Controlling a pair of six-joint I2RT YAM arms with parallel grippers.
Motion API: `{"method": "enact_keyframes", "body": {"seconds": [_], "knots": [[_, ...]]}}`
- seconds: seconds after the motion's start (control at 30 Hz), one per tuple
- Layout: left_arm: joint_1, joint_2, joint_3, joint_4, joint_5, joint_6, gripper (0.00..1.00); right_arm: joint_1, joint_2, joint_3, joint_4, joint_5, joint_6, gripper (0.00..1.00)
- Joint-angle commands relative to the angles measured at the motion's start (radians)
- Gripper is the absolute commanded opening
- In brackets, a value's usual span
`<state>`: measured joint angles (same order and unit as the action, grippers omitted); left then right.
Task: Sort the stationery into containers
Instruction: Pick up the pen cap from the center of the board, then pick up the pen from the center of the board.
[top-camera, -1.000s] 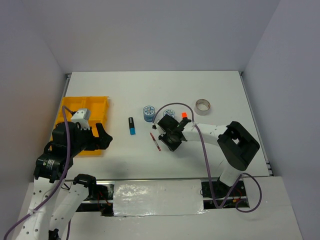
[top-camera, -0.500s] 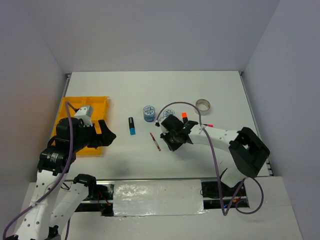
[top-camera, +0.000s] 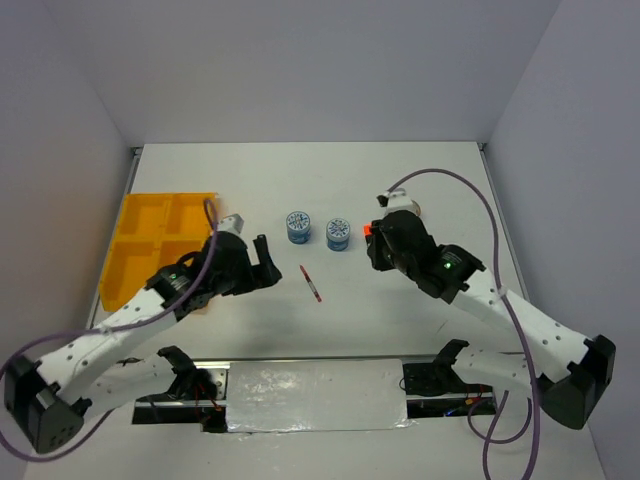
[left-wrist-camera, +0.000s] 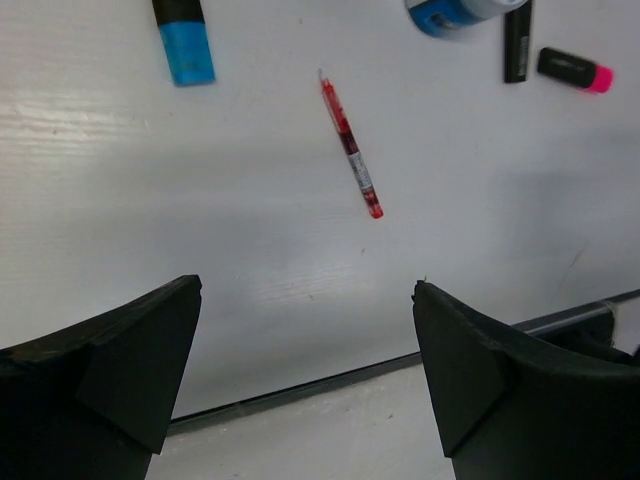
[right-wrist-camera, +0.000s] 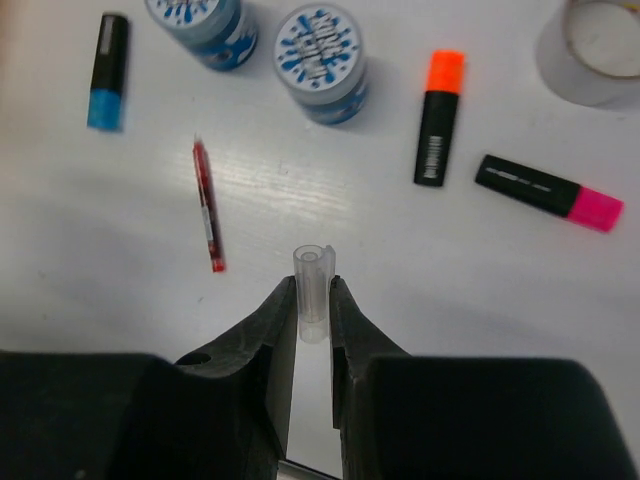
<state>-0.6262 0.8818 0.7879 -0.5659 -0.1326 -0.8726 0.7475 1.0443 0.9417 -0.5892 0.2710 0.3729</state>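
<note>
Right wrist view is showing the right gripper (right-wrist-camera: 312, 290) pinching a clear tube (right-wrist-camera: 312, 265). Left gripper (left-wrist-camera: 307, 288) is hanging wide apart. Tray (top-camera: 140, 215) by the left edge is looking bare, so sorting is just starting.

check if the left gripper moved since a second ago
Yes. The left gripper has shifted right, off the yellow tray and closer to the red pen.

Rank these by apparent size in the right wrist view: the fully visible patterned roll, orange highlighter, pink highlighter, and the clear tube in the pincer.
1. patterned roll
2. orange highlighter and pink highlighter, which look alike
3. clear tube, smallest although nearest the camera
</note>
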Motion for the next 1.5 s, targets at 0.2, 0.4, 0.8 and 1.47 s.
{"method": "enact_keyframes", "body": {"seconds": [0.2,0.4,0.8,1.47], "knots": [[-0.240,0.481,0.259,-0.076,-0.393,-0.463,0.99,-0.016,-0.150,0.036,-0.133,0.186,0.077,0.00],[-0.282,0.777,0.462,-0.178,-0.398,-0.575,0.99,-0.028,-0.181,0.002,-0.139,0.162,0.049,0.00],[-0.280,1.039,0.632,-0.299,-0.409,-0.684,0.94,-0.036,-0.251,-0.049,-0.118,0.123,-0.008,0.00],[-0.236,1.063,0.438,-0.146,-0.282,-0.649,0.04,-0.034,-0.260,-0.063,-0.087,0.007,-0.043,0.00]]}}
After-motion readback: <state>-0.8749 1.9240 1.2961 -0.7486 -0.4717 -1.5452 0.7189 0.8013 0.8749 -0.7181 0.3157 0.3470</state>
